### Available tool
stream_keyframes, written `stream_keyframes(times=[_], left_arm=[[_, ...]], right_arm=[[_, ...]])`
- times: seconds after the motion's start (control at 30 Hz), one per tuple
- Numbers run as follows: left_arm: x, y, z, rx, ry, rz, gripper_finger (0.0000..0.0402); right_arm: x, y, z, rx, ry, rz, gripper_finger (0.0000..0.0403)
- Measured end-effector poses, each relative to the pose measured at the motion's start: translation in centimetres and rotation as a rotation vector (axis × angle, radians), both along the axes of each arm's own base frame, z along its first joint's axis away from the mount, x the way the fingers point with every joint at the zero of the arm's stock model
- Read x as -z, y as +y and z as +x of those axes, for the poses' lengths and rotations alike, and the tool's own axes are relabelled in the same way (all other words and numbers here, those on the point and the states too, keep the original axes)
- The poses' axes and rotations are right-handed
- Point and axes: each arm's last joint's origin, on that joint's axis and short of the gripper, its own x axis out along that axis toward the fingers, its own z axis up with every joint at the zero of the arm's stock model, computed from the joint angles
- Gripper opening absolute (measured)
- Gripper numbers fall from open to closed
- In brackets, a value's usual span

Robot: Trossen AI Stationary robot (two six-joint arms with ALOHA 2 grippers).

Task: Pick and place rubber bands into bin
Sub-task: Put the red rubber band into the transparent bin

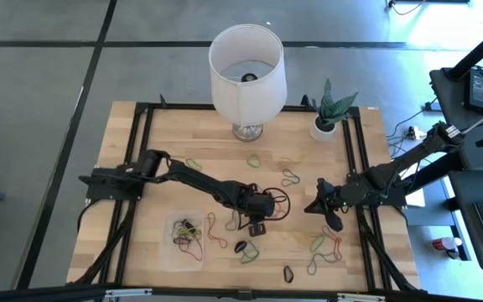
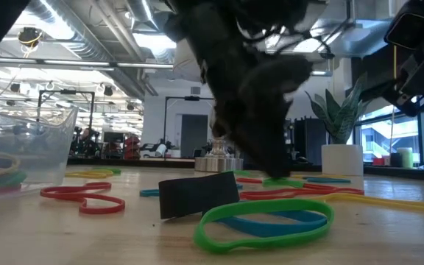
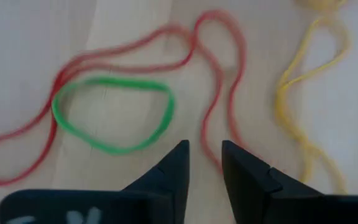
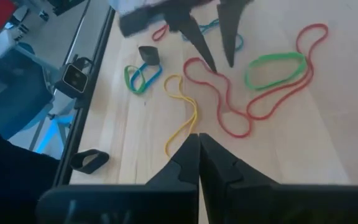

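Rubber bands [image 3: 114,115]: light, limp, flat on worktop [image 1: 132,143]; likely best pinched across one strand. Left gripper [image 3: 204,152] jaws apart, empty; right gripper [image 4: 198,146] jaws together.

blurred: left arm [image 2: 249,88] | cut off: bin [image 2: 20,143]

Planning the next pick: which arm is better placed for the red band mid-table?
Left. The left hand hangs right over the red rubber band with its fingers parted, and the bin stands on the left side. The right hand is shut and farther off.
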Motion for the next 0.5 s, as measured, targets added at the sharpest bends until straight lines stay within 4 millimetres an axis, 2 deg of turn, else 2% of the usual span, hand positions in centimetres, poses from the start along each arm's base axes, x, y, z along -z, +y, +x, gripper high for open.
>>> stream_keyframes(times=[0.17,0.3,0.4,0.5], left_arm=[[1.4,-0.4,0.3,0.023,0.014,0.018,0.0113],[2.2,-1.0,0.3,0.038,0.015,0.087,0.0108],[2.5,-1.6,0.1,0.035,0.016,0.145,0.0075],[2.7,-2.0,-0.3,0.027,0.033,0.194,0.0020]], right_arm=[[0.1,0.0,0.0,-0.002,0.007,-0.007,0.0011],[0.2,-0.1,-0.1,-0.002,0.018,-0.014,0.0009],[0.2,-0.1,-0.1,-0.001,0.020,-0.015,0.0006],[0.2,-0.1,-0.1,-0.002,0.020,-0.015,0.0006]])
